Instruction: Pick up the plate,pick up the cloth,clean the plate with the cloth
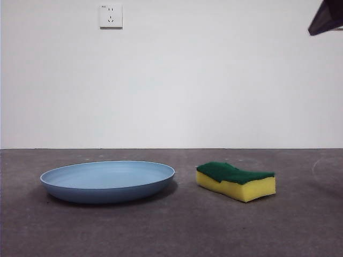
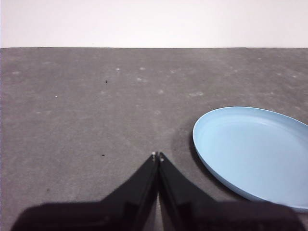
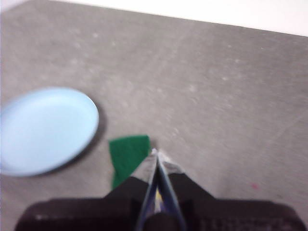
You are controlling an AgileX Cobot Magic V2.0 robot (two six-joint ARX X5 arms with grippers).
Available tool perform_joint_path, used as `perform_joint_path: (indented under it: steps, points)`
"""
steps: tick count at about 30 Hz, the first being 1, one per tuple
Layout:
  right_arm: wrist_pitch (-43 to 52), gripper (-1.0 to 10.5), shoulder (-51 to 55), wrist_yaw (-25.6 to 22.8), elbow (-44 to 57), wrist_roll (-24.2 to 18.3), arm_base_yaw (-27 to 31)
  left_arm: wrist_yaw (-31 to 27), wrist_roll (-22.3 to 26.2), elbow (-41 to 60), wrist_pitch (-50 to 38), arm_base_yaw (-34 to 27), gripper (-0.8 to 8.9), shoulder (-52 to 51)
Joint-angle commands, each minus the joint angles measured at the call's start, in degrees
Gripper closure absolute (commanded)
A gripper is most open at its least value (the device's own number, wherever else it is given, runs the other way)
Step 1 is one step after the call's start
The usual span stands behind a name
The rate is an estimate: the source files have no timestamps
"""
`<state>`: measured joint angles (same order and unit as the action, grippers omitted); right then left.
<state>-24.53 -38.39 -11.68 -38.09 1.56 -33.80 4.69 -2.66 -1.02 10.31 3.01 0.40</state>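
Plate (image 2: pixel 255 154) beside closed left gripper (image 2: pixel 157 156), sponge (image 3: pixel 126 156) beside closed right gripper (image 3: pixel 157 153); neither grasped; jaws must open.

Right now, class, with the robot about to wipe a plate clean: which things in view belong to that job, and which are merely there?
Belongs to the job:
- light-blue plate, resting on the table
- yellow-and-green sponge, beside the plate, apart from it
- left gripper, shut, near the plate
- right gripper, shut, above the sponge

Merely there:
- wall socket
- grey table
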Motion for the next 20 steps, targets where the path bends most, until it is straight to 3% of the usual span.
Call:
perform_joint_path:
  steps: [1, 6, 11, 16, 20]
  points:
    - [-2.38, 9.5, 2.08, -0.96, 0.35, -2.49, 0.46, -0.07, -0.33, 0.66, 0.09, -0.11, 8.15, -0.11]
    - [-2.99, 9.5, 8.37, 0.63, 1.40, -3.54, 8.02, -0.07, -0.33, 0.66, 0.11, -0.11, 8.14, -0.11]
    - [-1.99, 9.5, 16.11, 9.07, 5.60, -4.15, 20.70, -0.07, -0.33, 0.66, 0.11, -0.11, 8.15, -0.11]
    - [6.93, 9.5, 23.71, 10.47, 13.99, -3.91, 31.30, -0.07, -0.33, 0.66, 0.11, -0.11, 8.15, -0.11]
    - [14.88, 9.5, 28.02, 13.35, 21.53, -2.69, 34.56, -0.07, -0.33, 0.66, 0.11, -0.11, 8.15, -0.11]
